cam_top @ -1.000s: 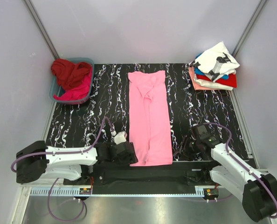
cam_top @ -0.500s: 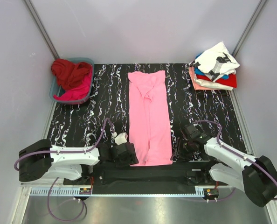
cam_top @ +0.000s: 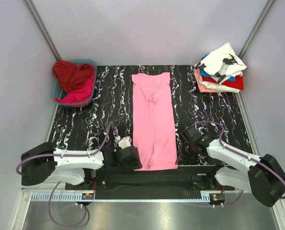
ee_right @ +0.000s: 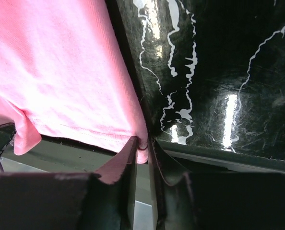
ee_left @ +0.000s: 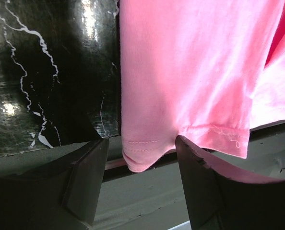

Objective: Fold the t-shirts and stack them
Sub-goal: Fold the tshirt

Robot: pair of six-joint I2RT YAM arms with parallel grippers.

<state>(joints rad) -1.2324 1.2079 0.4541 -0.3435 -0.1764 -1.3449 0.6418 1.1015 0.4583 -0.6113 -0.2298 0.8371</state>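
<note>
Okay, pink t-shirt [cam_top: 153, 120] lies flat as a long narrow strip down the middle of the black marbled table [cam_top: 89, 124]. In the top view it runs 12 to 6 o'clock, collar end at 12, hem at 6. Both sides look folded in toward the middle. The hem reaches just past the near edge of the marbled surface. Left gripper [ee_left: 140, 148] sits low at about 7 o'clock, at the hem's left corner. Its fingers [ee_left: 85, 182] are spread wide with the corner hanging between them, and the cloth touches only the right finger's tip in the wrist view, so no grip there. Right gripper [ee_right: 143, 143] is at about 5 o'clock on the hem's right corner, fingers [ee_right: 118, 191] drawn narrow, nearly together, with the corner of the hem pinched between the tips. Stack [cam_top: 220, 79] of folded shirts is at 2 o'clock in the far corner. A white shirt with black print [cam_top: 224, 60] sits loosely on top, with blue, red and salmon layers under it. Basket [cam_top: 55, 96] is at 10 o'clock, well apart from both arms. It holds a crumpled dark red shirt [cam_top: 71, 74] and, beside it toward 6, a magenta shirt [cam_top: 80, 95].
</note>
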